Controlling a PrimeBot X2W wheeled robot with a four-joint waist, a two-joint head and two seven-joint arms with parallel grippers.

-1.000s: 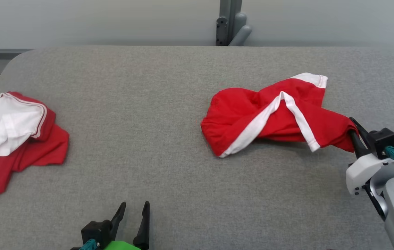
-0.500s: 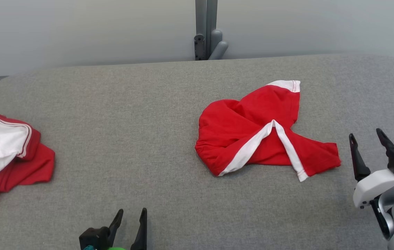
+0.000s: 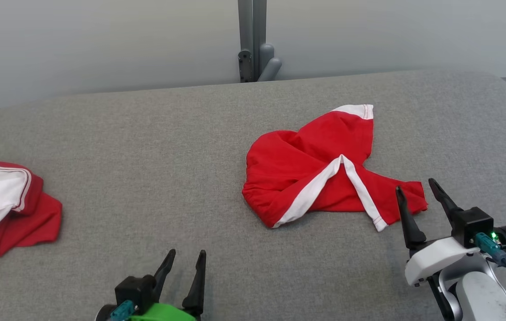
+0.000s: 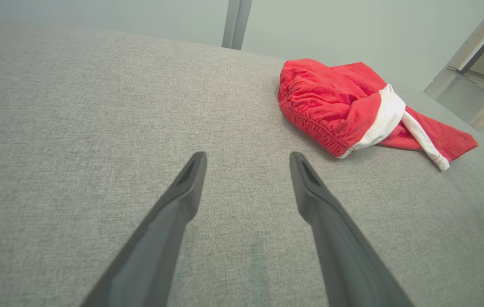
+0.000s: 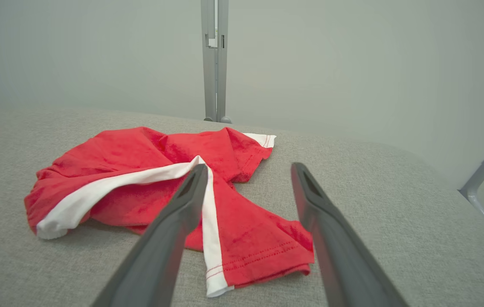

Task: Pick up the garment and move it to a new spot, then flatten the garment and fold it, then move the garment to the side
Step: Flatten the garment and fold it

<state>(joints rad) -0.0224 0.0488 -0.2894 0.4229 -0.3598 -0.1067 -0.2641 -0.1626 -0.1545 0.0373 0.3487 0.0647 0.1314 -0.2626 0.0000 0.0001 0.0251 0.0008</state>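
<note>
The garment [image 3: 306, 178], red shorts with white side stripes and white cuffs, lies crumpled on the grey surface [image 3: 146, 156], right of centre in the head view. Its gathered waistband bulges at the left end. One leg runs up and away to a white cuff, and the other stretches down to the right, ending in a stitched hem corner. Its long axis therefore runs roughly left to right, dipping towards the robot at the right end.

That hem corner is what the next move probably depends on. The right fingers [image 3: 406, 214] are spread wide and hold nothing, and they stand just at that corner. In the right wrist view the garment [image 5: 139, 179] has its hem between and beneath the right fingers [image 5: 182, 204], with the white stripe passing under one of them. I cannot tell whether they touch the cloth or hang just above it.

The left fingers [image 3: 197, 276] are also spread and empty. They sit well apart from the garment, low in the head view and off to its left. In the left wrist view, the left fingers [image 4: 180, 200] point past the waistband end of the garment [image 4: 331, 102]. The right arm is clearly the nearer one.

A second red and white heap [image 3: 7, 209] lies at the far left edge.

I can read no brand, label or writing on either piece.
</note>
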